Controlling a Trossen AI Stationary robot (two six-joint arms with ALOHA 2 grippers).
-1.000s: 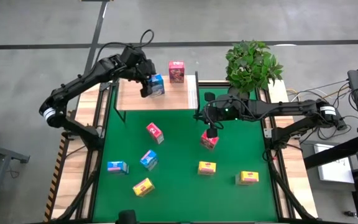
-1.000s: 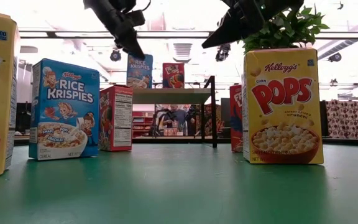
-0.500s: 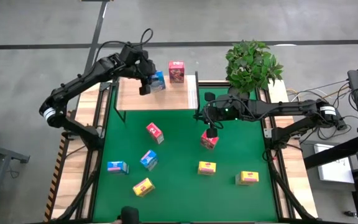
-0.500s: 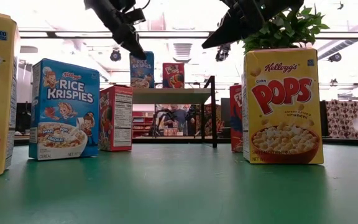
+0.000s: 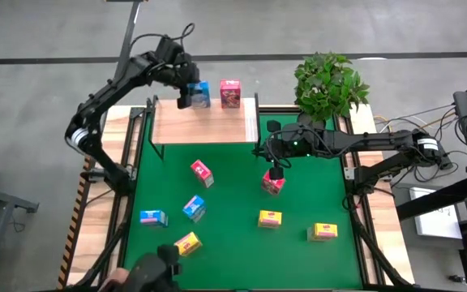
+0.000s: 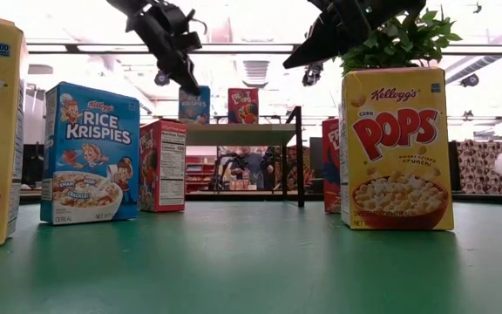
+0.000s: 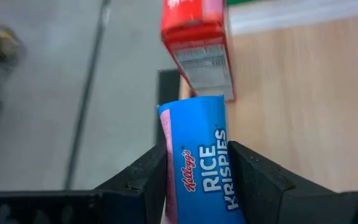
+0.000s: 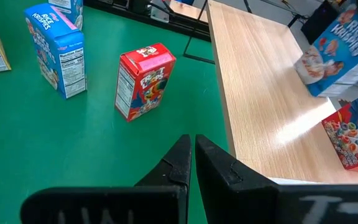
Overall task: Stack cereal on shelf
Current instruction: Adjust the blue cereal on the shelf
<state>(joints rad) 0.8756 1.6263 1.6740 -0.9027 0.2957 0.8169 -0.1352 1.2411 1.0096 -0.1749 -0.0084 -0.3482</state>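
Your left gripper [image 5: 186, 95] is clamped on a blue cereal box [image 5: 200, 94] at the far edge of the shelf [image 5: 205, 128], just beside the pink-red box [image 5: 230, 93] already standing there. In the left wrist view the blue box sits squeezed between the fingers [image 7: 138, 180], and whether it rests on the board or hangs just above it you cannot tell. This looks like the placing step for the second box. Next you likely need to settle it upright beside the pink-red one, part the fingers, and lift clear without tipping either box.

On the green mat [image 5: 233, 243], more cereal waits: a blue box [image 5: 152, 217] at the left, a yellow box [image 5: 186, 242] near the front, a second blue box [image 5: 194, 208], a pink-red box [image 5: 202, 172] near the shelf, and two yellow boxes [image 5: 270, 218] toward the right.

Your right gripper [image 5: 276, 172] hovers with fingers pressed together and holding nothing, directly over another pink-red box [image 5: 272, 184] on the mat. A potted plant [image 5: 329, 83] stands at the desk's far right corner.
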